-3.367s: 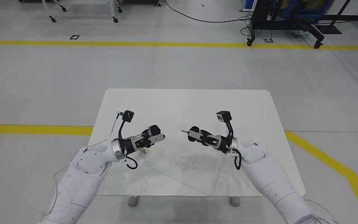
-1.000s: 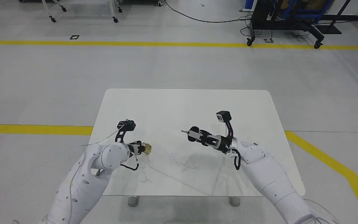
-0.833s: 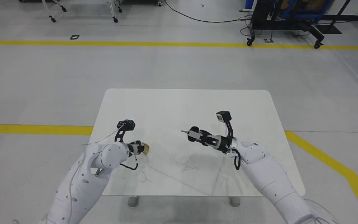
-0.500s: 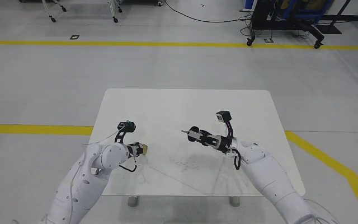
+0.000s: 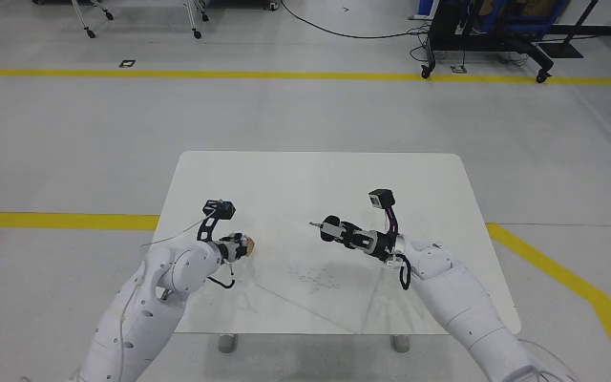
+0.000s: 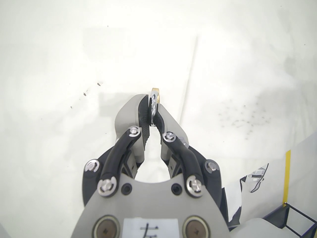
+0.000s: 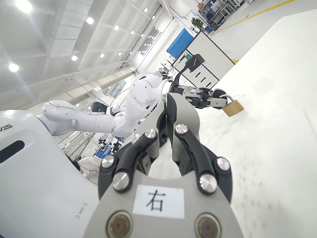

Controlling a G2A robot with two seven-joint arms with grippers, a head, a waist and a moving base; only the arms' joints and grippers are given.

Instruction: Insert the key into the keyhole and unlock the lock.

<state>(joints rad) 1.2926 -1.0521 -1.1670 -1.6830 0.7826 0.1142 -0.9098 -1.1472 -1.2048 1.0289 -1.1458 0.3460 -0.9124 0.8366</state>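
Top view: the left gripper [image 5: 239, 246] is clamping the lock [image 5: 247, 245], whose brass body is sticking out just past the fingertips, over the table [image 5: 315, 172]. The right gripper [image 5: 325, 227] is pinching the key [image 5: 312, 225]. A thin sliver is poking out beyond its fingertips and pointing toward the lock, well apart from it.

Left wrist view: the left gripper [image 6: 153, 102] is squeezing its pads [image 6: 143, 115] on the silver shackle [image 6: 152, 112]. The lock [image 6: 156, 92] is showing edge-on, its brass body peeking out beyond the fingertips.

Right wrist view: the right gripper [image 7: 169, 97] is pressing its fingers [image 7: 185, 117] together, and they are hiding the key. Well ahead of those fingertips, the left gripper [image 7: 221, 98] is gripping the shackle, and the lock [image 7: 232, 108] is hanging tilted below its fingertips, just over the table [image 7: 272, 75]. Whether a corner is touching the surface cannot be told.
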